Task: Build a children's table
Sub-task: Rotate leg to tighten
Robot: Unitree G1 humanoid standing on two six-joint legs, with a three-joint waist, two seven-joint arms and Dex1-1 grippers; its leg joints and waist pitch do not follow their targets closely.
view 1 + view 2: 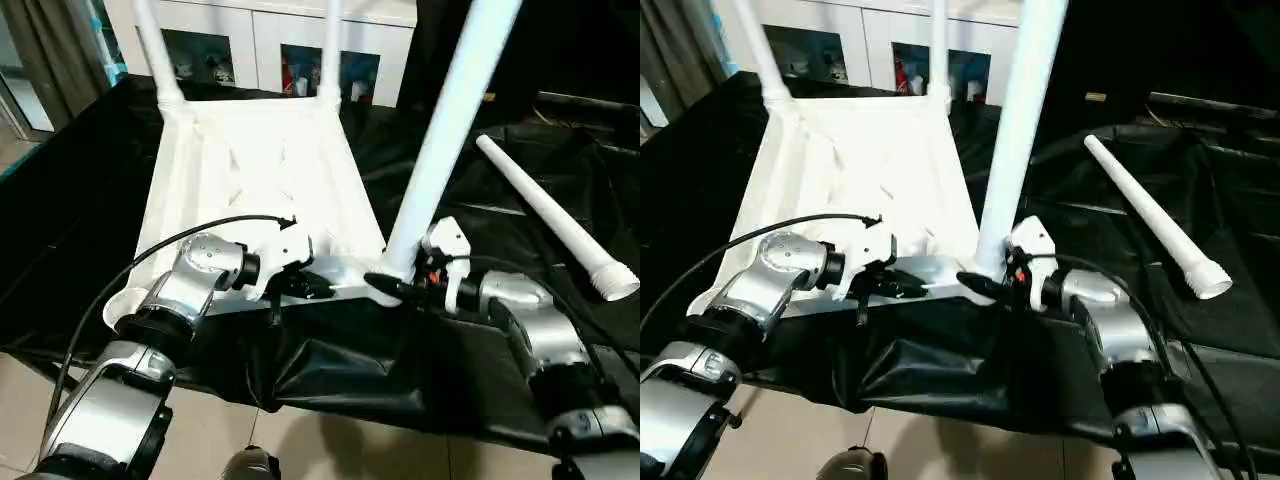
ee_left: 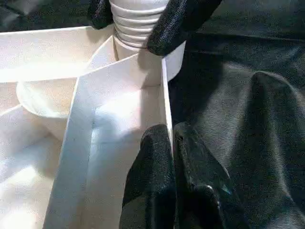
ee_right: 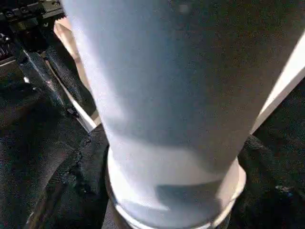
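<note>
The children's table [image 1: 260,170] lies upside down on the black-covered work table, ribbed underside up. Two white legs [image 1: 155,50] [image 1: 330,50] stand in its far corners. A third leg [image 1: 450,120] rises tilted from the near right corner socket. My right gripper [image 1: 390,285] is shut around this leg's ribbed base, its fingers [image 2: 181,24] pressed on either side. My left gripper [image 1: 310,285] is shut on the table's near rim [image 2: 164,95], one finger on each side of the thin wall. A fourth leg [image 1: 550,215] lies loose on the cloth to the right.
The black cover [image 1: 330,370] hangs in folds over the work table's near edge, with floor below. The near left corner socket [image 1: 125,305] reaches close to that edge. A white cabinet [image 1: 250,40] stands behind. A black cable [image 1: 150,250] loops over my left forearm.
</note>
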